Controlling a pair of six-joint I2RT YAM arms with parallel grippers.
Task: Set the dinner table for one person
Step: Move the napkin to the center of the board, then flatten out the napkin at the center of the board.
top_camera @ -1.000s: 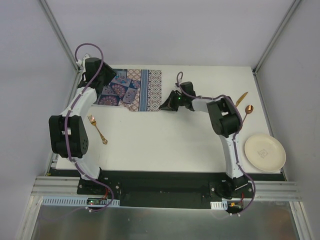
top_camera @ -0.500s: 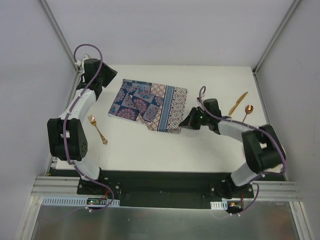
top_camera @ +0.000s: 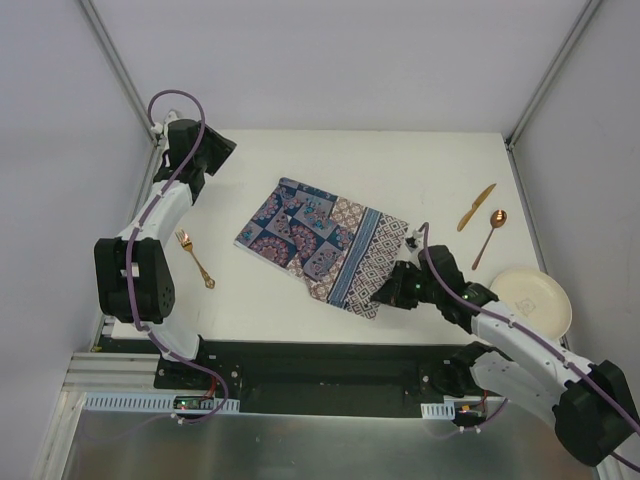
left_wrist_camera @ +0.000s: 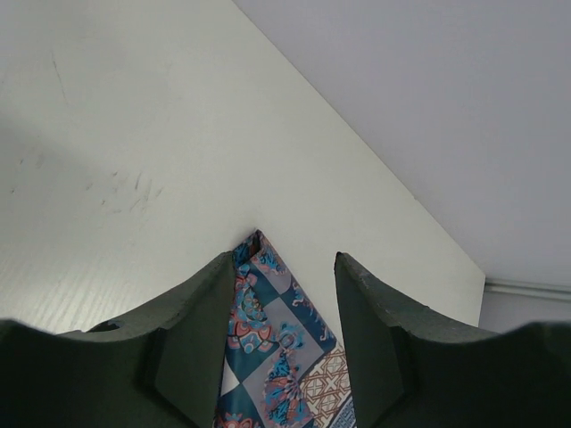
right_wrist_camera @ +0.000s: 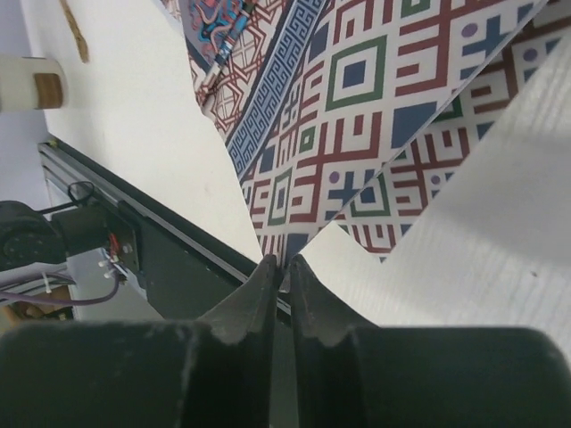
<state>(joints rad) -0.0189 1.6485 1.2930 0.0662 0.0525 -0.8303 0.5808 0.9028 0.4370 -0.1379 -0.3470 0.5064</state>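
Looking down on the white dinner table (top_camera: 420, 170), rail-edged, filling the floor of the cell and bearing everything else. Reaches the left arm (top_camera: 150, 225) up the left edge to the far left corner, and lays the right arm (top_camera: 520, 345) low across the near right. Finds the blue-and-red patterned placemat (top_camera: 325, 240) spread aslant near the table's middle, one corner toward the far left, the opposite corner toward the near edge. Finds the cream plate (top_camera: 532, 300) at the right edge, just beside the right arm. Pinches the right gripper (right_wrist_camera: 281, 265) on the placemat's near corner, fingers almost together. Holds the left gripper (left_wrist_camera: 285, 263) released, grasping nothing, apart from the cloth's far corner. Shows a copper-coloured fork (top_camera: 195, 258) near the left edge, and a matching spoon (top_camera: 490, 232) and knife (top_camera: 477, 207) side by side beyond the plate.
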